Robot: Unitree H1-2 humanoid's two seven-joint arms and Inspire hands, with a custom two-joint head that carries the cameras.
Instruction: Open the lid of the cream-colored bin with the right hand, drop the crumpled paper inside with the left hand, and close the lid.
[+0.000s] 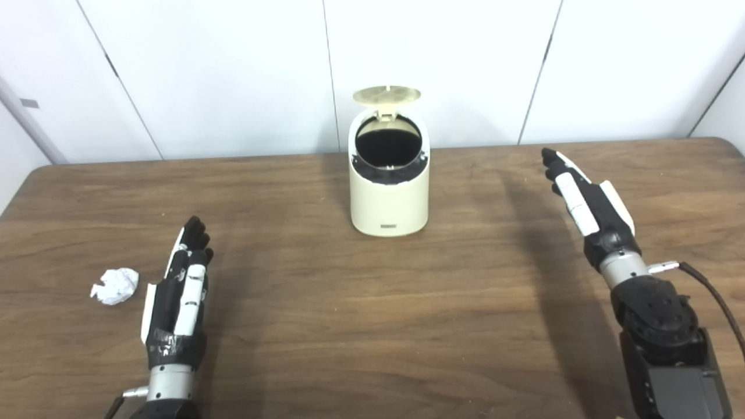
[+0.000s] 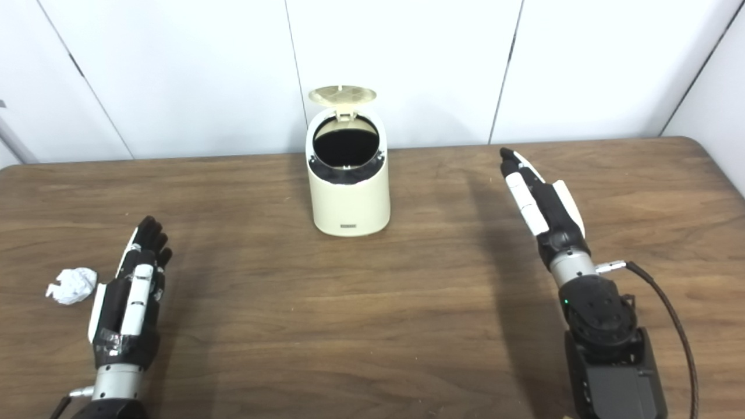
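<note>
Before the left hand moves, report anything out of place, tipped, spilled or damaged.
Nothing stands out. The bin stands upright with its lid raised, the crumpled paper lies on the table beside the open left hand, and the right hand holds nothing.

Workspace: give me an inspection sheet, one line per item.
Surface: brown wooden table, bare apart from the job's things.
Bin: cream-colored bin upright at the far middle, its lid raised, dark inside.
Paper: crumpled paper lying on the table, just left of the left hand, not held.
Clutter: nothing seen.
Left hand: open, fingers extended, holding nothing.
Right hand: open, fingers extended, right of the bin, apart from it.
Cables: dark cable running from the right wrist.
Surroundings: white wall panels behind the table.
</note>
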